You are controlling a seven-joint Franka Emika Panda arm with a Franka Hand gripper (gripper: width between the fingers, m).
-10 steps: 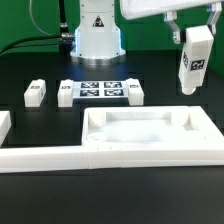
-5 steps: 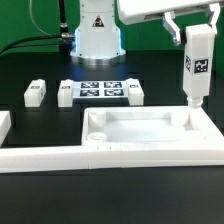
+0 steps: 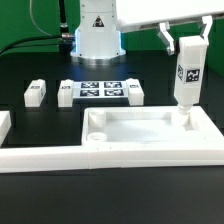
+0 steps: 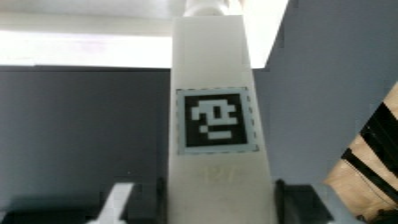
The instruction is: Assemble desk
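Note:
The white rimmed tabletop lies on the black table at the exterior view's right, hollow side up. My gripper is shut on a white leg block with a black-and-white tag and holds it upright, its lower end at the tabletop's far right corner. In the wrist view the leg fills the middle between my two fingers. Three more leg blocks lie on the table: one at the exterior view's left, one just left of the marker board and one right of it.
The marker board lies in front of the arm's white base. A long white border rail runs along the near side. A white piece shows at the exterior view's left edge.
My gripper has carried the leg block down and a little toward the exterior view's left, bringing its lower end to the tabletop's far right corner.

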